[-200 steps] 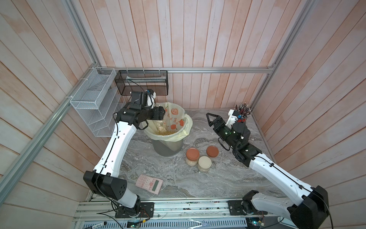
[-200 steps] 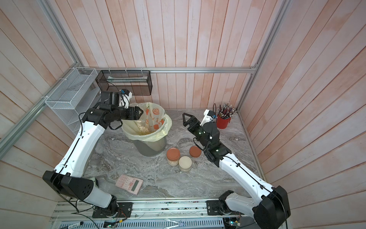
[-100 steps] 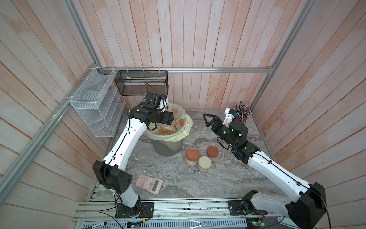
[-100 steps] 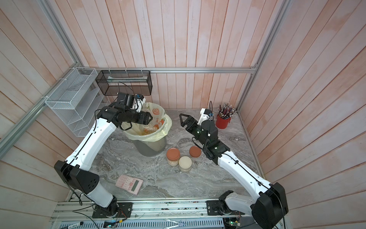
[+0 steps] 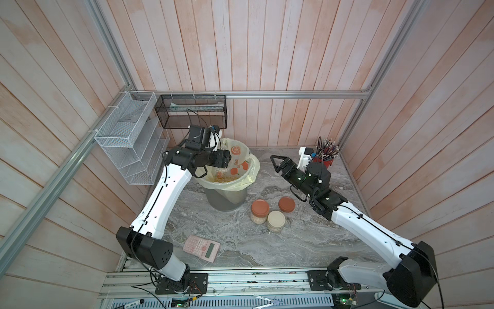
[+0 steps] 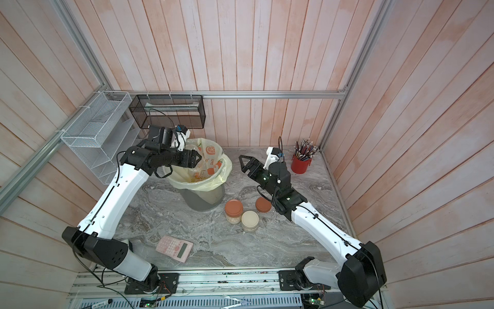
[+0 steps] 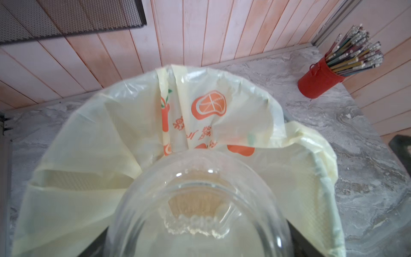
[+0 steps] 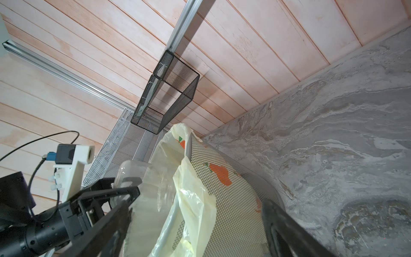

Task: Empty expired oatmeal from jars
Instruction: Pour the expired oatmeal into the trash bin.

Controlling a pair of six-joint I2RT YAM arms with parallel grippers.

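- One clear open jar (image 7: pixel 195 211) has no lid. It is tipped over above the bin (image 6: pixel 203 200), held tight in the left gripper (image 6: pixel 196 160). You can see right through it. I cannot tell if any flakes are left inside.
- A jar with an orange lid (image 5: pixel 259 208) stands upright on the table (image 5: pixel 294 240), lid on. Pale oatmeal (image 5: pixel 257 220) shows through its side.
- A jar with a cream lid (image 5: pixel 276 218) stands upright right next to it, lid on, with pale flakes inside too.
- A loose orange lid (image 5: pixel 286 204) lies flat near both.
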